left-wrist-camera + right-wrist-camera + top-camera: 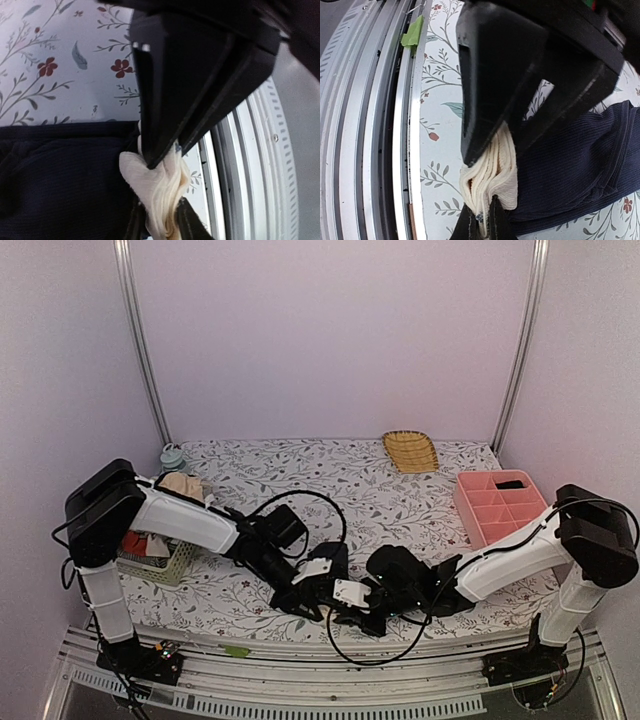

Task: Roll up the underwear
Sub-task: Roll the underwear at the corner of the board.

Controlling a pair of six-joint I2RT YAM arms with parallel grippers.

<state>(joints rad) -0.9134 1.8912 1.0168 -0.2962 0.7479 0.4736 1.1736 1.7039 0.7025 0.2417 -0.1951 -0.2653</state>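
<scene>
Underwear (495, 170) at the worktop's (300, 480) near edge, long axis apparently crosswise between the arms, left claw (160, 192) opening around and right claw (477, 187) clamped on its bunched cream part, its dark part lying away from the rail (380, 125).

Dark, perhaps navy, underwear (570, 170); cream edge bunched.

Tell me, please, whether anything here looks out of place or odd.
Nothing is spilled or damaged. The cream cloth is bunched into tight folds, pinched by the right claw as the left claw opens, beside the dark underwear, close to the table edge. A scrap of green tape sticks on the front rail.
</scene>
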